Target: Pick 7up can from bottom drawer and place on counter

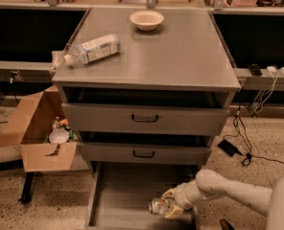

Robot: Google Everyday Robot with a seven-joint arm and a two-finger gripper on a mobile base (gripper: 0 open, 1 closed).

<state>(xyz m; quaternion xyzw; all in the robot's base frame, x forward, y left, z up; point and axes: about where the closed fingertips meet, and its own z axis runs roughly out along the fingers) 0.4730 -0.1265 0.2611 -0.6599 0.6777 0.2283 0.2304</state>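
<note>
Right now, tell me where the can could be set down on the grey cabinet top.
The broad grey metal counter is bare across its right half and front middle. Taken spots: the clear plastic bottle lying at the left edge and the small cream bowl at the back. The gripper holds the silvery 7up can low over the open bottom drawer.

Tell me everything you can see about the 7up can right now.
The 7up can is small, silvery and shiny, with a metal end facing left. It lies on its side, held between the fingers of the gripper over the right part of the open bottom drawer. Whether it rests on the drawer floor or is just above it is unclear.
</note>
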